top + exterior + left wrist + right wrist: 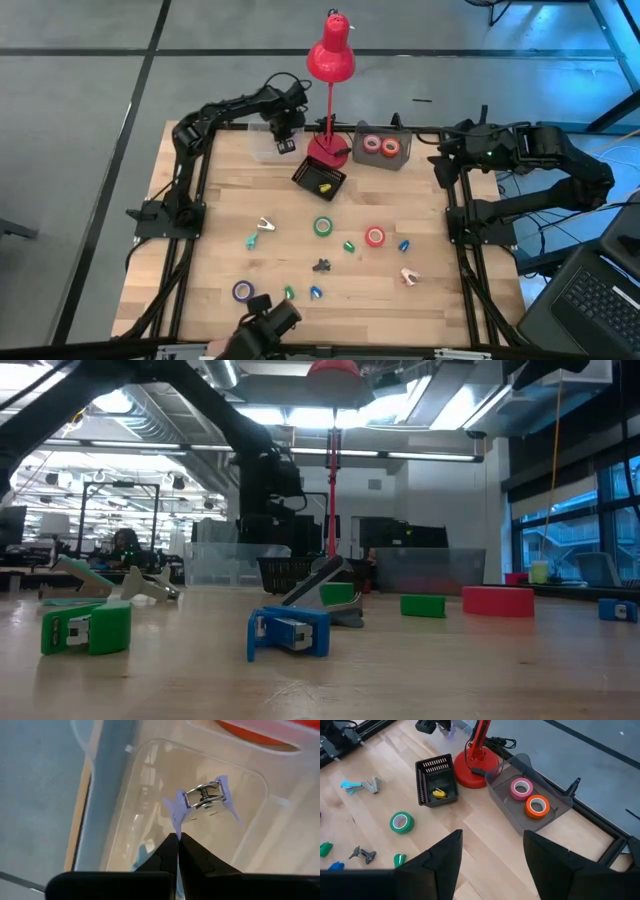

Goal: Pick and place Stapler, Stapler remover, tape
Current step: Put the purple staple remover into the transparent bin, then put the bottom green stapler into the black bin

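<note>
My left gripper (285, 140) points down over a clear bin (268, 150) at the table's far left, shut on a purple staple remover (202, 800). My right gripper (492, 840) waits open, high over the table's right edge. On the wood lie a green tape roll (323, 226), a red one (375, 237) and a purple one (243, 291). Pink (522, 788) and orange (538, 806) rolls lie in a second, grey bin (382, 150). Small green (349, 246) and blue (404, 244) staplers and several staple removers (265, 225) are scattered about. My left gripper pinches the tip of one purple wing (175, 827) of the staple remover between its two fingertips, coming from above and pointing down. The remover hangs below the fingers, its metal jaws (205, 796) away from them, over the clear bin's floor (150, 820).
A red desk lamp (330, 60) stands on its base (328, 152) between the two bins. A black mesh basket (319, 178) holding a yellow piece sits in front of it. A dark staple remover (321, 265) lies mid-table. A laptop (600, 300) sits off the table's right edge.
</note>
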You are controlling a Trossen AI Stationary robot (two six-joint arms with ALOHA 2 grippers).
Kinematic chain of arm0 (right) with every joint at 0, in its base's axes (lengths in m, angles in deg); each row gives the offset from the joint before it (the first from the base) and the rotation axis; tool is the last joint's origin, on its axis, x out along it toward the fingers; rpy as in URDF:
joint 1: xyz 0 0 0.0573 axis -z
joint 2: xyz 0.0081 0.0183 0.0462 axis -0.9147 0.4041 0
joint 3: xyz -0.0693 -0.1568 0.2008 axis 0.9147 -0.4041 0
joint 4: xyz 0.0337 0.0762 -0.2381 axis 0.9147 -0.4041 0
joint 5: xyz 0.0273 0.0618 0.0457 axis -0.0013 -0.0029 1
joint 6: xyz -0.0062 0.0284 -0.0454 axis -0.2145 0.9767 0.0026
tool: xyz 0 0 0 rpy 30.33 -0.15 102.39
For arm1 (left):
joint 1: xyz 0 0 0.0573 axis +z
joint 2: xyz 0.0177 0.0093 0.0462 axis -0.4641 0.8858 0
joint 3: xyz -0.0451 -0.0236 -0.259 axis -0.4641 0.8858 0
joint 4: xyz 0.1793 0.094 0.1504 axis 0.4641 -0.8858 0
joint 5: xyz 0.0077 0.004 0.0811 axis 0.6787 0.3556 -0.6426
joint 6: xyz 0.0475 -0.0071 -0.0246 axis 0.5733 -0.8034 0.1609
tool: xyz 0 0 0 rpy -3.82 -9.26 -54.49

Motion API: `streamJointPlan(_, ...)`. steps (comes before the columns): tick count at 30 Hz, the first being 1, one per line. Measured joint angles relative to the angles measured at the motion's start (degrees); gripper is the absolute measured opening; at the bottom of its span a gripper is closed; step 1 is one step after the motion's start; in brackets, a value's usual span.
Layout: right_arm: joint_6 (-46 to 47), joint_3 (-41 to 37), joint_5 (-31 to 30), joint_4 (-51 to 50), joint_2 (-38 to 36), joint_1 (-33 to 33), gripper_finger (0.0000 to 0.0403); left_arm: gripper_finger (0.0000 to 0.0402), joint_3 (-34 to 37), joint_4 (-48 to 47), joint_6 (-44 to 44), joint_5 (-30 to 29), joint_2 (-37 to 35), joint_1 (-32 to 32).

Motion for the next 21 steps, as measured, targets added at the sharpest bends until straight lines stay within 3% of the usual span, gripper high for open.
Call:
streamJointPlan(6,0.0,0.0,0.0,-0.1,0.0,0.0,0.021,0.001,0.0,-0.1,1.2,0.2,1.3,0.0)
streamJointPlan(13,0.0,0.0,0.0,-0.1,0.0,0.0,0.021,0.0094,0.0,-2.1,0.9,-0.3,1.1,0.0)
streamJointPlan(17,0.0,0.0,0.0,-0.1,0.0,0.0,0.021,0.0139,-0.8,-7.7,-0.2,-3.0,0.8,0.1)
streamJointPlan(21,0.0,0.0,0.2,-0.1,0.0,0.0,0.021,0.0158,-1.2,-9.2,-4.8,2.9,-4.9,1.0)
